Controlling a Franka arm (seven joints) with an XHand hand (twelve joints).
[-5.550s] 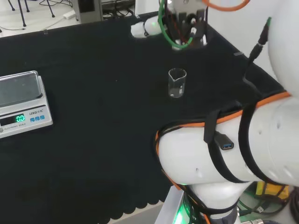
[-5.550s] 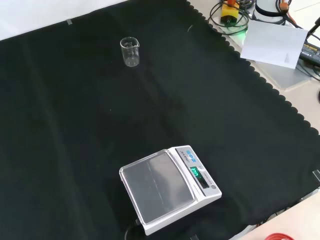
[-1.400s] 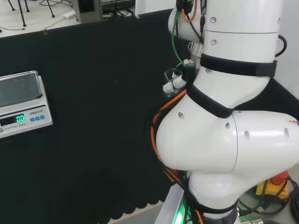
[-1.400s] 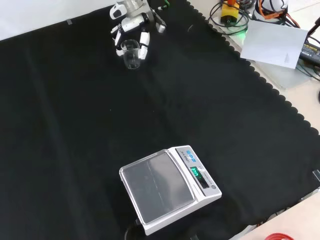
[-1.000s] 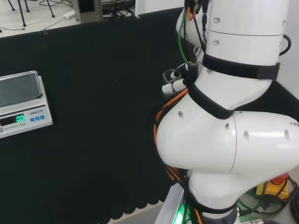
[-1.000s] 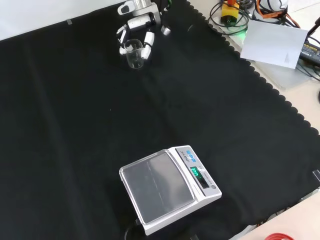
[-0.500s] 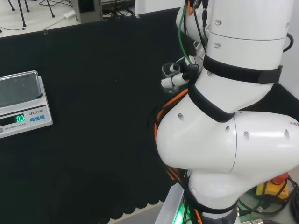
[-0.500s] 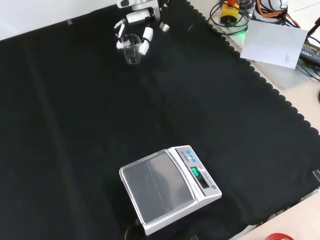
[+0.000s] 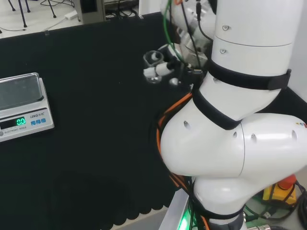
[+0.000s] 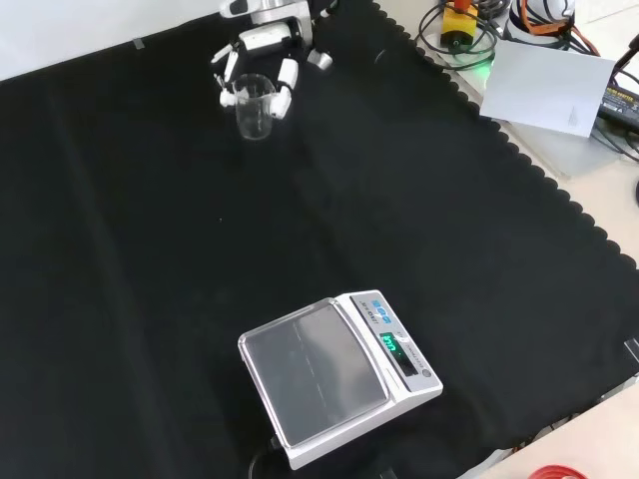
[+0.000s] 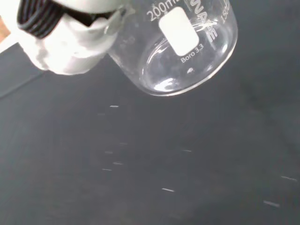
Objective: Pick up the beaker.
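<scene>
One scale (image 10: 334, 374) sits well apart from the hand-held (image 10: 262, 42) beaker (image 10: 254, 108).

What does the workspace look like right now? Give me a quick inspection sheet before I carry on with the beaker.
Surface: black cloth covers the bench, with a scalloped edge.
Job's things: clear glass beaker, upright in the hand; the wrist view shows its base clear of the cloth; it looks empty.
Clutter: electronic scale with a lit display, well apart from the beaker.
Hand: hand with fingers curled round the beaker.
Cables: orange and green cables run along the arm; a cable coil lies off the cloth.
Surroundings: white paper beside the cloth.
</scene>
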